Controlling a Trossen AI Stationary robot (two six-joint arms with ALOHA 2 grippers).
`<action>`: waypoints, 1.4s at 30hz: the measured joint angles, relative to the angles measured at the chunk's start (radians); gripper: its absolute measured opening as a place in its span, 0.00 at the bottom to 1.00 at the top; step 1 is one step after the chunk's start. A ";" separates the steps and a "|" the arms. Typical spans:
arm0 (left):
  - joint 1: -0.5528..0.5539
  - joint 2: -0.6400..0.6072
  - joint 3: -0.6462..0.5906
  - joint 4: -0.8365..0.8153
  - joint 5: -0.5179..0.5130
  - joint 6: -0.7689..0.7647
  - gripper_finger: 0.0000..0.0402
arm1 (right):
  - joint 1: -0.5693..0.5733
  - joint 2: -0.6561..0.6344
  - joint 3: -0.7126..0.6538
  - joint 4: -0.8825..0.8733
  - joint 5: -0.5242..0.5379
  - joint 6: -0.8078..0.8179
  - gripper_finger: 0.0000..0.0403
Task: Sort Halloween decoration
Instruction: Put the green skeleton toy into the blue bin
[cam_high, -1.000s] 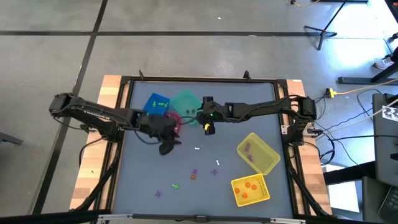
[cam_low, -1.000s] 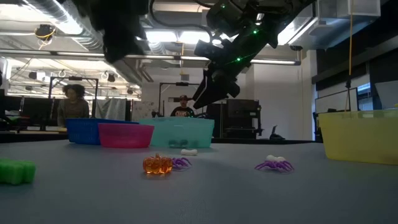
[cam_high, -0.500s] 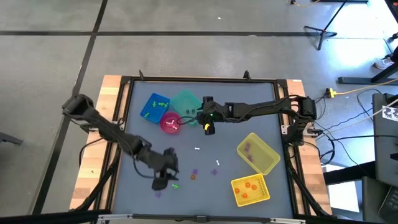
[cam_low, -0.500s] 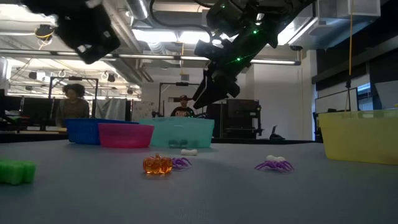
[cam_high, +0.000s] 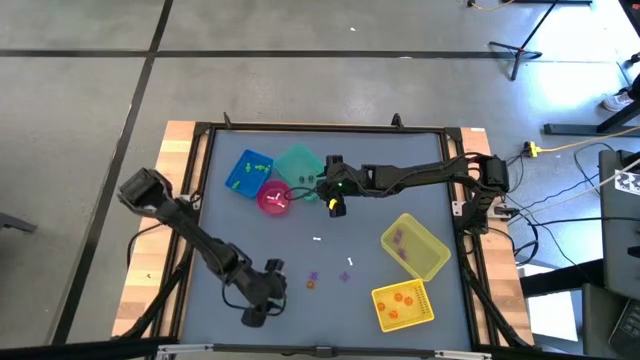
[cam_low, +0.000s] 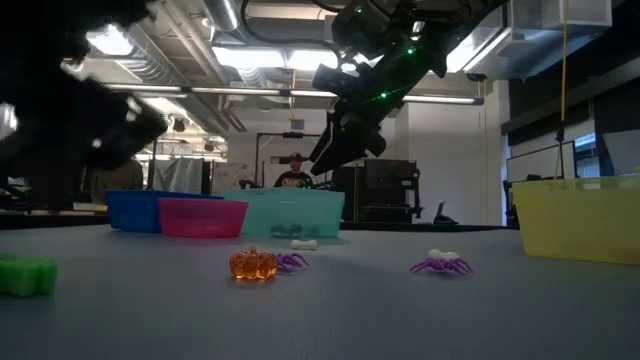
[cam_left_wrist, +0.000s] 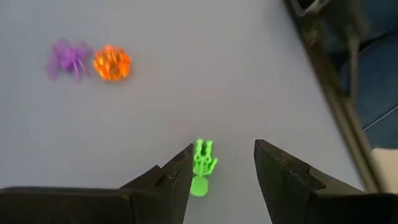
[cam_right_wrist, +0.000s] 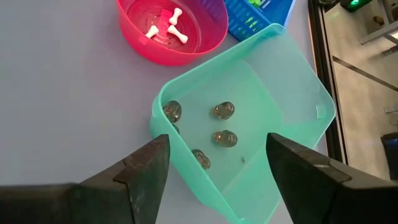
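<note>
High view: sorting well under way. Blue bin (cam_high: 249, 172) holds green pieces, pink bin (cam_high: 274, 199) white bones, teal bin (cam_high: 297, 163) dark grey ones, two yellow bins (cam_high: 414, 246) at lower right hold purple and orange.

Left loose on the bench (cam_high: 360, 170), lower centre: green trinket (cam_left_wrist: 201, 163), orange pumpkin (cam_high: 310, 283), purple spiders (cam_high: 346, 275), white bone (cam_high: 318, 238).

Left claw (cam_left_wrist: 219, 171), lower left, released and straddling the green trinket, not yet closed.

Right claw (cam_right_wrist: 214, 168), released and empty, hovers over the teal bin at upper centre.

Nothing blocks the green pick; pumpkin and spider lie side by side.
</note>
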 joint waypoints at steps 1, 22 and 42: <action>-0.002 0.012 0.000 0.000 0.000 0.000 0.38 | 0.000 0.000 0.000 0.000 0.000 0.000 0.66; -0.017 0.083 0.002 -0.016 -0.080 0.045 0.35 | 0.000 0.000 0.000 0.000 0.004 0.000 0.66; -0.027 0.084 0.001 -0.014 -0.093 0.047 0.12 | 0.000 0.000 0.000 0.000 0.005 0.000 0.66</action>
